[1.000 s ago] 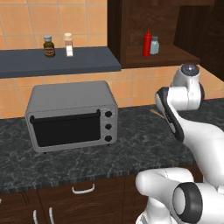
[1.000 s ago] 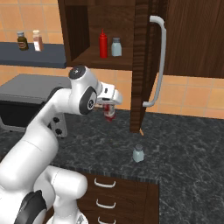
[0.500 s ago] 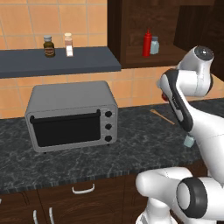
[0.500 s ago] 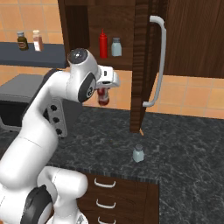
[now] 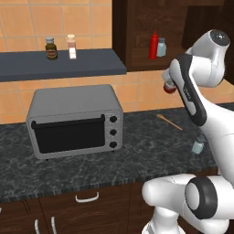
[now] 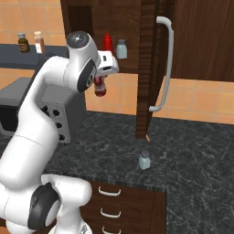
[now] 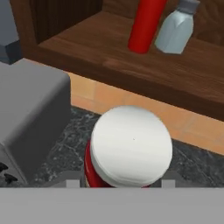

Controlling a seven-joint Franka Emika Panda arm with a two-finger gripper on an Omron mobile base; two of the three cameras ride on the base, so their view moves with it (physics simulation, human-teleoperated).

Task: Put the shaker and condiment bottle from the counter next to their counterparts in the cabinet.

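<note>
My gripper (image 6: 101, 80) is shut on the condiment bottle (image 6: 99, 88), a stout red bottle whose white cap (image 7: 131, 146) faces the hand camera. It hangs in the air below and in front of the cabinet (image 6: 132, 27) shelf (image 7: 109, 61). On that shelf stand the counterparts: a slim red squeeze bottle (image 7: 146, 24) and a grey-blue shaker (image 7: 177, 28). The shaker (image 6: 144, 160) stands upright on the counter (image 6: 196, 151), also seen as a small shaker (image 5: 198, 145) right of the arm.
The open cabinet door (image 6: 148, 68) with its long handle (image 6: 164, 64) hangs right of the gripper. A grey toaster oven (image 5: 73, 121) stands on the counter at left. A wall shelf (image 5: 59, 66) bears a brown jar (image 5: 51, 48) and a pale shaker (image 5: 71, 46). A wooden stick (image 5: 170, 122) lies on the counter.
The arm has risen with the red bottle in its grip, from just above the counter up toward the cabinet shelf. The shaker on the counter has not moved.
</note>
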